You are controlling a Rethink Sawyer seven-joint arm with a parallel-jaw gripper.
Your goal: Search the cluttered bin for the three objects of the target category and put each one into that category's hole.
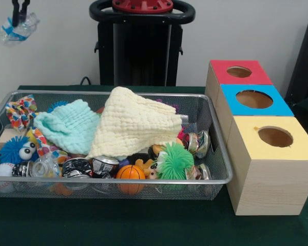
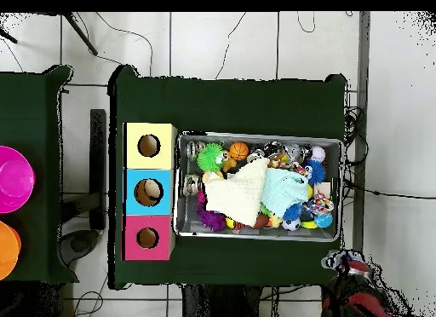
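Observation:
My gripper [image 1: 19, 20] hangs high at the upper left, outside the bin's left end, shut on a crumpled clear plastic piece with blue bits [image 1: 19, 29]. From above, the gripper [image 2: 343, 262] and that plastic sit just off the bin's lower right corner. The wire mesh bin [image 1: 218, 154] is full of clutter: a cream cloth [image 1: 133, 123], a mint cloth [image 1: 69, 125], a green spiky ball [image 1: 174, 161], an orange ball [image 1: 130, 172], cans [image 1: 105, 165] and a blue fuzzy ball with eyes [image 1: 13, 148]. Three wooden boxes have holes in red [image 1: 239, 72], blue [image 1: 254, 99] and yellow [image 1: 275, 136] tops.
The boxes stand in a row right of the bin [image 2: 183, 186], yellow nearest the front. The cloths cover much of the bin's middle. Pink and orange round things [image 2: 13, 179] lie on a separate table at the overhead view's left.

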